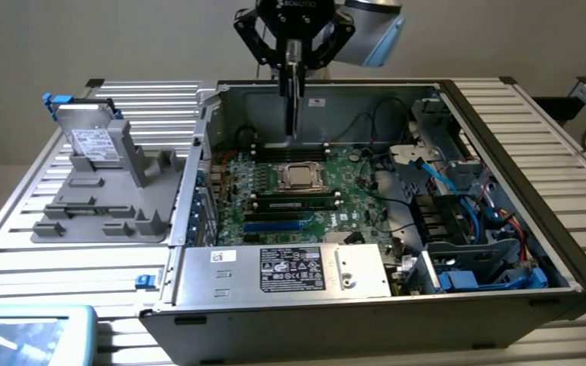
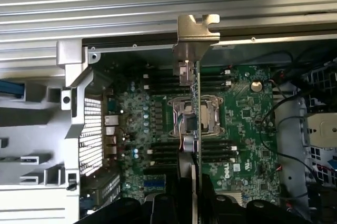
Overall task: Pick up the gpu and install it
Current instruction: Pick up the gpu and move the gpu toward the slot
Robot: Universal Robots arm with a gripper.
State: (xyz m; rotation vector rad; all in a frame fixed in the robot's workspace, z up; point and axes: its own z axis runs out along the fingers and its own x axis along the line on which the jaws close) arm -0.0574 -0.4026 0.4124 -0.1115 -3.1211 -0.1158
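Slatted aluminium table [image 1: 548,130] carries an open computer case [image 1: 375,320] lying on its side, so the motherboard [image 1: 359,171] faces up and can be reached from above. In the exterior view a grey tray [image 1: 89,206] sits at 9 o'clock of the case, with a hard drive [image 1: 94,141] standing in it, well apart from the work.

Above the case, the hand [image 1: 292,80] is pinching the gpu [image 1: 291,118] between its fingers. The card hangs edge-down, at about 12 o'clock from the CPU socket [image 1: 301,177] in the exterior view. Its lower edge is over the board near the case's far wall (whether it touches the board I cannot tell). My reading is that it is held upright by its top edge so that the connector edge points at the board and can, after a quarter turn, go straight down into a slot.

The wrist view looks along the card. It is a thin, flat slab seen on edge, showing green along one side and dark along the other. Its silver end bracket [image 2: 196,37], bent and notched at the tip, lies toward the case wall, but it probably has to seat at the slot openings in the case's left end.
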